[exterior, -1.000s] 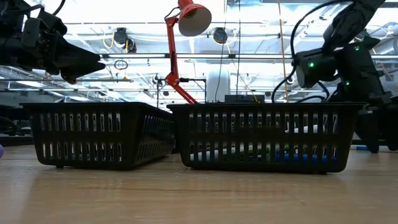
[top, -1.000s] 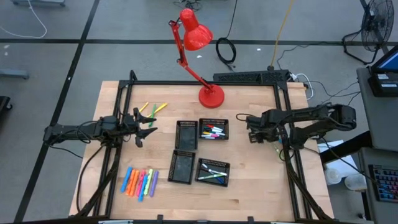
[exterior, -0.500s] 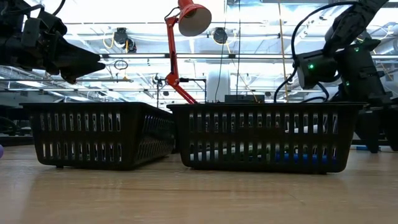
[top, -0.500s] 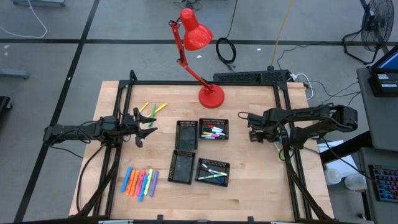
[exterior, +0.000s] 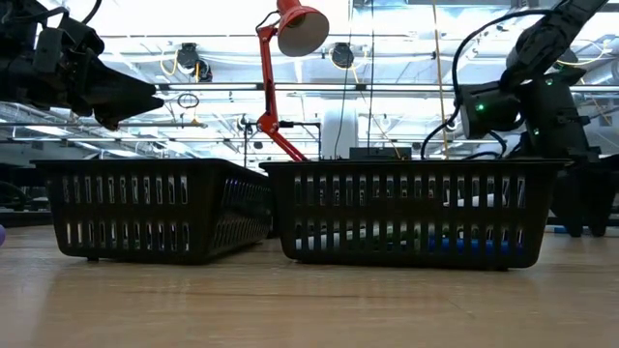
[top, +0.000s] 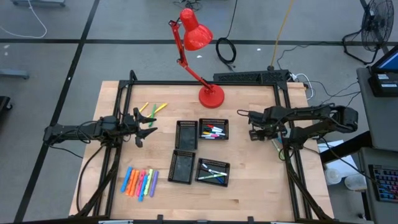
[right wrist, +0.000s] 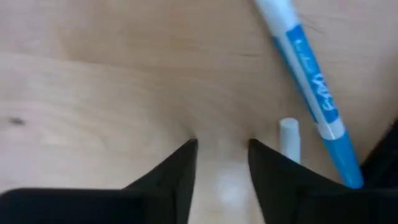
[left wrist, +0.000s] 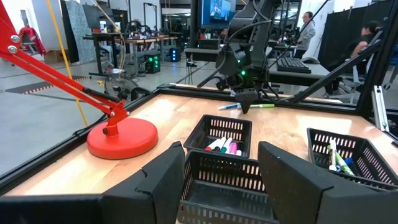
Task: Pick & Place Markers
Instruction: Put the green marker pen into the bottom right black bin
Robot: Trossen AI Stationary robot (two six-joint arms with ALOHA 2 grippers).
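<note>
My right gripper (top: 254, 133) points down at the table's right side, over loose markers. A white-and-blue marker (right wrist: 308, 87) and the end of a white one (right wrist: 289, 138) lie flat beside its fingers. The fingers stand a narrow gap apart, with a pale blurred shape (right wrist: 224, 183) between them. From the left wrist view, a blue marker (left wrist: 227, 107) and a green one (left wrist: 264, 106) lie under that gripper (left wrist: 245, 107). My left gripper (top: 144, 127) waits open and level above the table's left side. More markers fill two mesh trays (top: 214, 129) (top: 213, 172). My right gripper comes from above with a finger on either side of the pale shape (right wrist: 224, 183). Whether this is a marker, and whether the fingers touch it, I cannot tell.
Two empty black mesh trays (top: 186, 134) (top: 181, 167) stand left of the filled ones. Neon highlighters (top: 140, 182) lie in a row at the near left, and yellow-green pens (top: 153, 110) at the far left. A red desk lamp's base (top: 211, 96) stands at the far middle.
My right gripper has stayed over the loose markers at the table's right, and its wrist has tipped and turned a little.
</note>
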